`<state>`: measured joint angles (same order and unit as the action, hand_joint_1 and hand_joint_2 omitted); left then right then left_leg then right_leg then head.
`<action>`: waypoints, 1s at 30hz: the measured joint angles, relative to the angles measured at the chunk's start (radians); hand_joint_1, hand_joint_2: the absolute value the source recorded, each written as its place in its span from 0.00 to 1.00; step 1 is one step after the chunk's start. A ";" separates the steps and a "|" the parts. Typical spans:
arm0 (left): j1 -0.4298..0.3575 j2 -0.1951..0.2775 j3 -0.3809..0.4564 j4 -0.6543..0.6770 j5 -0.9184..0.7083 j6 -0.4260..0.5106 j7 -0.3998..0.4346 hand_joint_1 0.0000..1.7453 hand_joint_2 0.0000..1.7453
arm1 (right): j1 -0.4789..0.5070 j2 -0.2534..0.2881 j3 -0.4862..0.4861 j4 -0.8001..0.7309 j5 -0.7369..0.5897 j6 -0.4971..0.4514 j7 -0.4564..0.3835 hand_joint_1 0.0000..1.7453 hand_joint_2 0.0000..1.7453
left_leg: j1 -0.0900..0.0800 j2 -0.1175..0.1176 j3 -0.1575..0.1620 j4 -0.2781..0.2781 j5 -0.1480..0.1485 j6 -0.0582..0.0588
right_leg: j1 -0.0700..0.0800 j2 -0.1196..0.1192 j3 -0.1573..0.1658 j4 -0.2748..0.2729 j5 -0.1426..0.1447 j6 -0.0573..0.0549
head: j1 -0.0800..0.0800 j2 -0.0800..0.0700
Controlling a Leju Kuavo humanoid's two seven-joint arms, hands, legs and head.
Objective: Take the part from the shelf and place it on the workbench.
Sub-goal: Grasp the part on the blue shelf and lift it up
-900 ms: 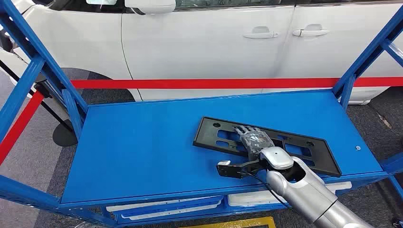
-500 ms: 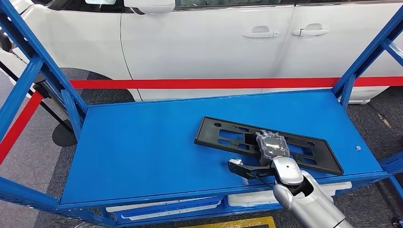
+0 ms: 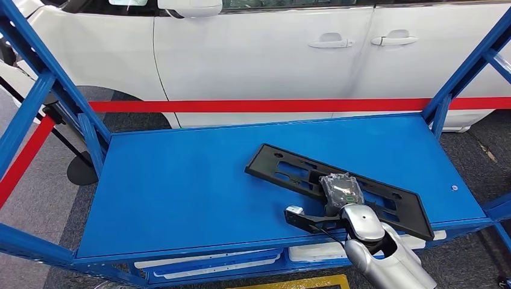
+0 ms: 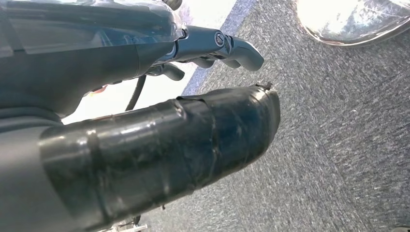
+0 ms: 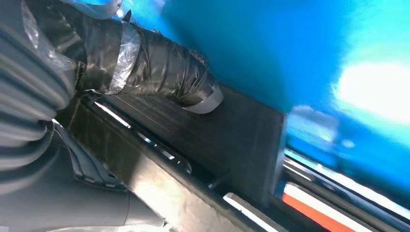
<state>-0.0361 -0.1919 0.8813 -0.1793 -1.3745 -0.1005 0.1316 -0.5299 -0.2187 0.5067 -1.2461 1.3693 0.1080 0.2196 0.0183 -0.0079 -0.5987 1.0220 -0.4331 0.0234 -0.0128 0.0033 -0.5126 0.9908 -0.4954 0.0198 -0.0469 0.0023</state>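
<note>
A long black plastic part [image 3: 289, 169] with several cut-outs lies slantwise on the blue shelf [image 3: 181, 186], its right end at the front edge. My right hand [image 3: 342, 190] reaches in from the front and grips the part near its middle, fingers on top. In the right wrist view the taped thumb [image 5: 164, 72] presses against the part [image 5: 237, 140] from the other side. My left hand [image 4: 159, 125] hangs over grey carpet with its fingers loosely apart and nothing in it.
Blue slanted posts [image 3: 36, 78] [image 3: 467, 66] frame the shelf at both ends. Behind it run a red barrier tape [image 3: 271, 106] and a white car [image 3: 271, 48]. White trays [image 3: 211, 262] sit on the level below.
My right hand has slid rightward along the part and closed on it. The part has swung a little, its left end farther back and its right end nearer the front edge.
</note>
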 joint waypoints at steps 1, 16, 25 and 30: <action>0.000 0.000 0.000 0.000 0.000 0.000 0.000 0.00 0.50 | 0.000 0.001 -0.002 -0.001 -0.003 0.000 -0.002 1.00 1.00 | 0.000 0.000 0.000 0.000 0.000 0.000 | 0.000 0.000 0.000 0.000 0.000 0.000 | 0.000 0.000; 0.001 0.000 0.005 0.000 -0.007 0.020 -0.008 0.00 1.00 | 0.017 0.001 -0.036 -0.112 -0.225 -0.065 -0.146 1.00 1.00 | 0.000 0.001 0.000 0.000 -0.001 -0.001 | 0.000 0.002 -0.001 0.000 0.000 0.000 | 0.000 0.000; 0.002 0.001 0.007 0.000 0.002 -0.008 0.003 0.00 1.00 | -0.001 -0.043 -0.076 -0.358 -0.424 -0.043 -0.242 1.00 1.00 | 0.000 0.001 0.000 0.000 -0.001 -0.001 | 0.000 0.002 -0.002 0.001 -0.001 0.001 | 0.000 0.000; 0.002 0.001 0.007 0.000 0.003 -0.008 0.003 0.00 1.00 | 0.001 -0.055 -0.082 -0.395 -0.426 -0.043 -0.243 1.00 1.00 | 0.000 0.001 -0.001 0.000 -0.001 -0.001 | 0.000 0.002 -0.002 0.001 -0.001 0.001 | 0.000 0.000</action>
<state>-0.0346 -0.1907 0.8887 -0.1793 -1.3714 -0.1083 0.1347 -0.5290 -0.2733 0.4248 -1.6414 0.9438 0.0649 -0.0236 0.0183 -0.0064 -0.5994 1.0220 -0.4340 0.0221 -0.0130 0.0055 -0.5144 0.9918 -0.4962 0.0206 -0.0469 0.0023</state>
